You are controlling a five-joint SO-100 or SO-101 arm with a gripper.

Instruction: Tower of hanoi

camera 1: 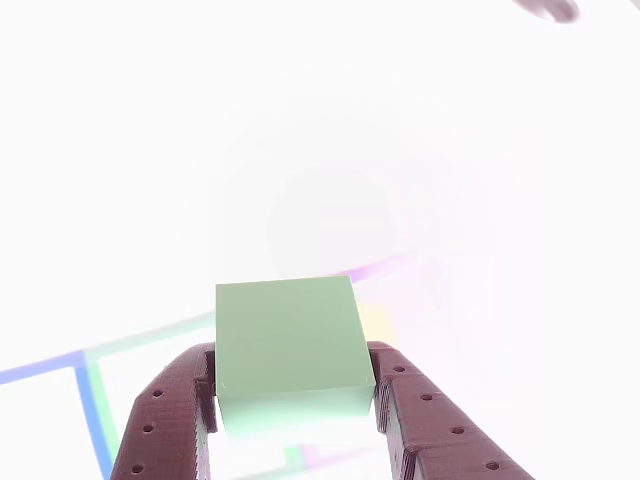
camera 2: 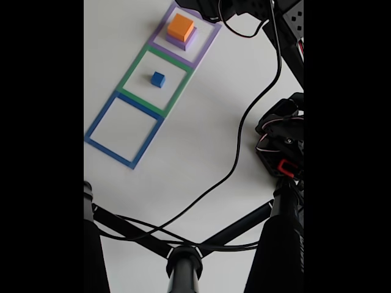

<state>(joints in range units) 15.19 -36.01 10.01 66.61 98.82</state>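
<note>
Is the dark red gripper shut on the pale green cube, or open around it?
Shut on it: in the other view, the gripper has both fingers pressed against the sides of the matte green cube.

Other view: camera close behind the tool (camera 1: 297, 420), looking forward and down past its two fingers at an overexposed tabletop (camera 1: 320, 130). Fixed view: distant camera above, facing down on the white tabletop (camera 2: 201, 134), upright frame between black bars. Both views share the coloured square outlines (camera 2: 157, 79).
</note>
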